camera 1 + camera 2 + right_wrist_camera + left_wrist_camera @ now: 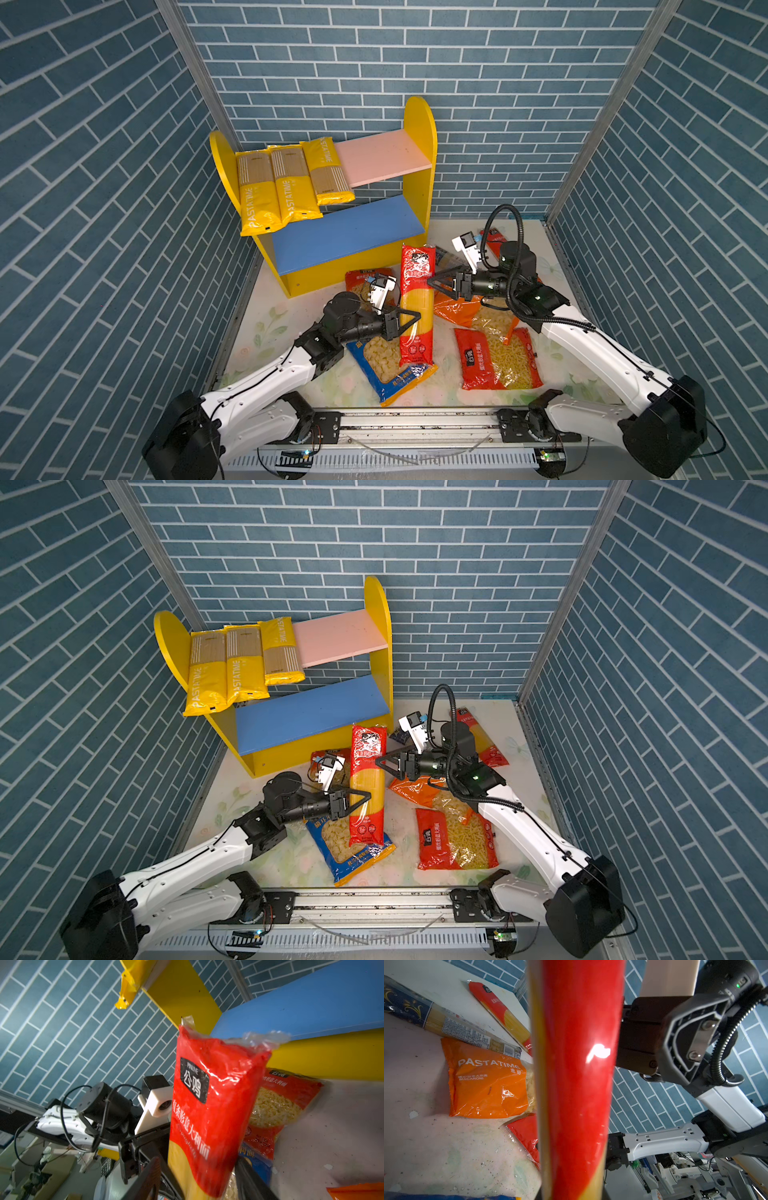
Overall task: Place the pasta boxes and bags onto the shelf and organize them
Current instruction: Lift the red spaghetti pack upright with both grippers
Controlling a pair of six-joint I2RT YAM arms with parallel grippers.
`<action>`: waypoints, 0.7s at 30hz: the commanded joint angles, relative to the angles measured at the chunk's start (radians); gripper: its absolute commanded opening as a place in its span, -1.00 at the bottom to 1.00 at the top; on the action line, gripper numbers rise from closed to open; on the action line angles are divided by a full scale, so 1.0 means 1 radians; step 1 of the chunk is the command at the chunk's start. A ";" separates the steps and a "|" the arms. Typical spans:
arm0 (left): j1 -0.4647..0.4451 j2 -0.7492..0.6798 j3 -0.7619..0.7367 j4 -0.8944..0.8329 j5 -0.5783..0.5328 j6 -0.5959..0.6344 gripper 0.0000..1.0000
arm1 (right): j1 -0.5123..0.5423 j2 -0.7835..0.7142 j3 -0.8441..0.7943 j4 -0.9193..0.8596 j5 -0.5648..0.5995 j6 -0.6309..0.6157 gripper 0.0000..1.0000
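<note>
In both top views the left gripper (413,321) is clamped across the middle of the red spaghetti pack (417,282). The pack's top end reaches the front edge of the blue lower board (345,237) of the shelf (419,124). Three yellow spaghetti packs (276,187) overhang the front edge of the pink upper board (386,158). The right gripper (431,282) sits at the red pack's side. In the left wrist view the glossy pack fills the middle, above the orange macaroni bag (488,1084) on the table (425,1147). In the right wrist view the right fingers (153,1178) stand apart on either side of the pack, gripping nothing. With one mid-length pinch, the slick pack could pivot or slip. Its top could also catch the blue board or knock down the overhanging yellow packs.
</note>
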 commanded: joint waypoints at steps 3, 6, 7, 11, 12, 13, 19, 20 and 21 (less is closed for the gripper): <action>0.004 -0.011 0.032 0.166 -0.144 -0.024 -0.94 | -0.010 -0.099 -0.206 0.274 0.244 0.247 0.17; 0.004 -0.008 0.069 0.155 -0.266 -0.015 -0.95 | -0.004 -0.186 -0.349 0.430 0.367 0.374 0.25; 0.003 -0.008 0.074 0.168 -0.297 -0.022 -0.96 | 0.000 -0.214 -0.376 0.436 0.400 0.389 0.28; -0.028 0.019 0.117 0.244 -0.404 -0.023 -0.99 | 0.059 -0.327 -0.478 0.423 0.525 0.419 0.33; -0.042 0.028 0.140 0.242 -0.420 -0.007 -0.99 | 0.078 -0.341 -0.502 0.434 0.545 0.437 0.36; -0.056 0.042 0.165 0.235 -0.434 0.013 -0.99 | 0.105 -0.353 -0.528 0.453 0.568 0.456 0.40; -0.098 0.100 0.329 0.218 -0.446 0.056 -0.98 | 0.295 -0.357 -0.566 0.514 0.681 0.461 0.49; -0.100 0.109 0.361 0.202 -0.436 0.066 -0.97 | 0.314 -0.353 -0.565 0.523 0.688 0.458 0.50; -0.101 0.115 0.384 0.190 -0.429 0.075 -0.97 | 0.325 -0.349 -0.567 0.540 0.689 0.457 0.51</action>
